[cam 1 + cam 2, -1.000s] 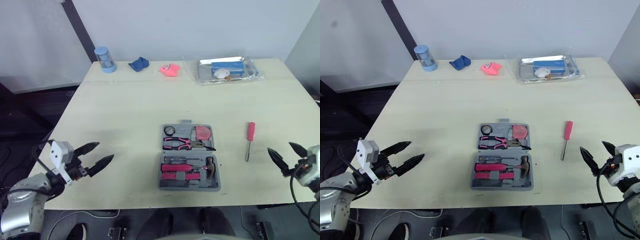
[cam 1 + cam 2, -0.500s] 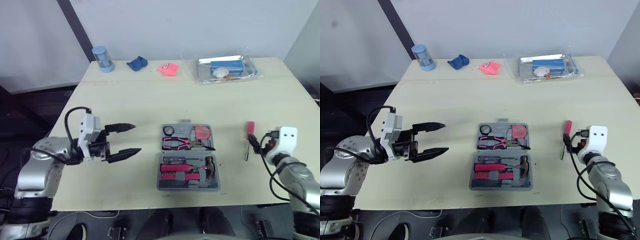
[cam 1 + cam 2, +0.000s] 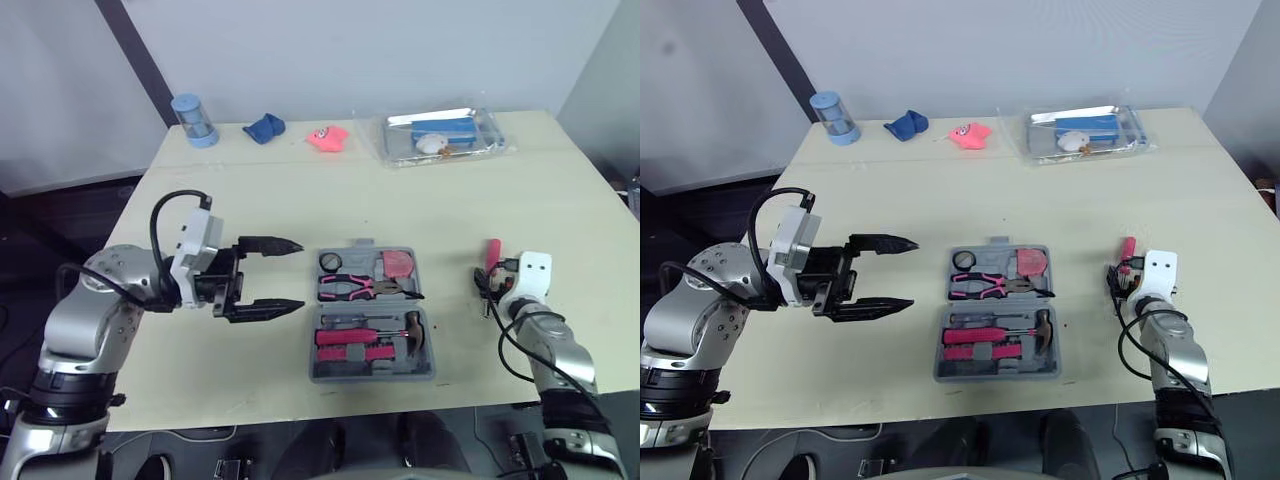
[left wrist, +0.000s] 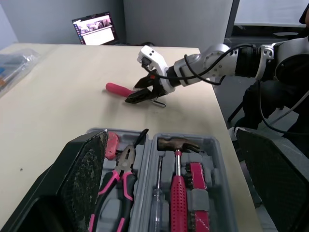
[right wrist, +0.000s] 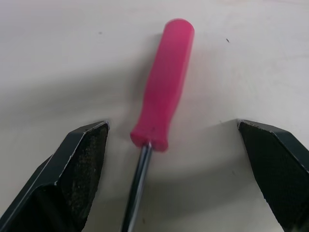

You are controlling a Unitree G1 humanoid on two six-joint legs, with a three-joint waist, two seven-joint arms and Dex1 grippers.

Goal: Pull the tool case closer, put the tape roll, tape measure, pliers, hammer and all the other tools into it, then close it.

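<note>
One open tool case (image 3: pixel 372 376), one pink screwdriver (image 5: pixel 164 87) inside spread right hand (image 5: pixel 171 124), left hand (image 3: pixel 300 274) spread beside case

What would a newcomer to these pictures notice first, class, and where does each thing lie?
An open grey tool case sits near the front edge of the table, its trays holding pink-handled pliers and a hammer. To its right, a pink-handled screwdriver lies on the table between the open jaws of the right gripper. The left gripper hangs open on the case's left.
</note>
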